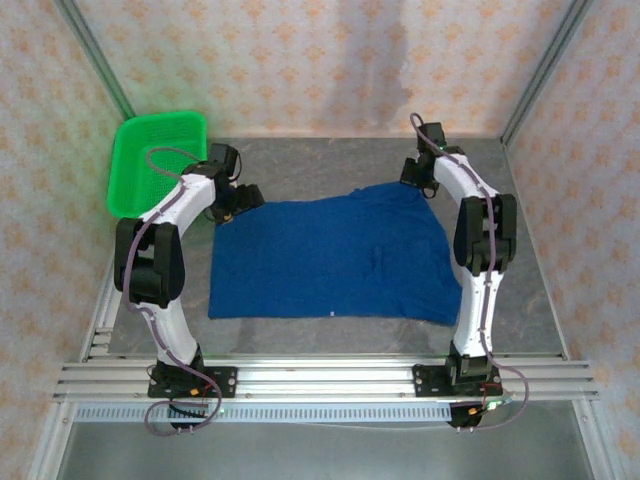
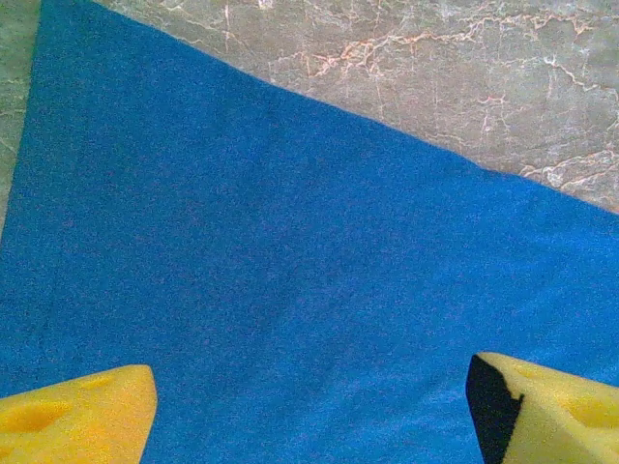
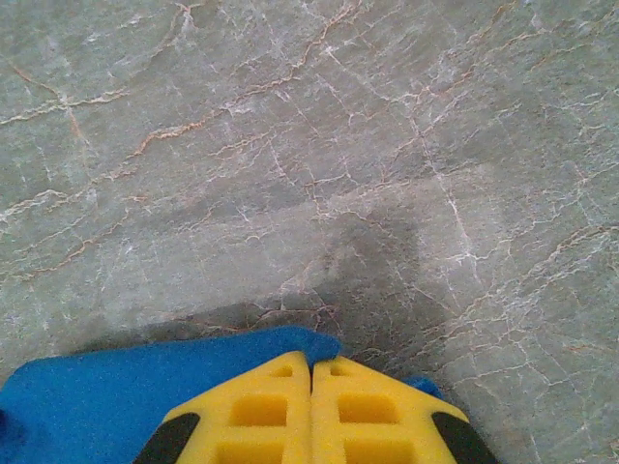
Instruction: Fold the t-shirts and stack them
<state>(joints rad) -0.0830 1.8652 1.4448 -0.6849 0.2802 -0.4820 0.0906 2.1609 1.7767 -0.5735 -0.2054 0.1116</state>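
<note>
One t-shirt (image 1: pixel 330 255), royal blue with the plain side up, lies spread nearly flat mid-table, its long near edge toward 6 o'clock and a faint wrinkle right of centre. The green basket (image 1: pixel 155 165) sits at 10 o'clock on the table (image 1: pixel 300 160), apart from the cloth. At the shirt's 1 o'clock corner, the right gripper (image 1: pixel 420 180) is down low. Seen from its own wrist, the yellow fingers (image 3: pixel 261 411) are pressed together with blue cloth showing on both sides of the tips, so it reads as a pinch on that corner. At the shirt's 11 o'clock corner, the left gripper (image 1: pixel 238 200) has its jaws wide apart over bare blue fabric with nothing between them. I cannot tell whether the pads touch the cloth. Judgement: the step in hand is securing both far corners for a first fold toward 6 o'clock. To do it well, the left should settle on the very corner, not mid-panel, and bite as deep as the right does. Then both should lift just clear together and travel evenly toward 6 o'clock, keeping the far edge taut between them so it lands square on the near edge. The right's bite looks shallow, so a jerk could shake the cloth free.
</note>
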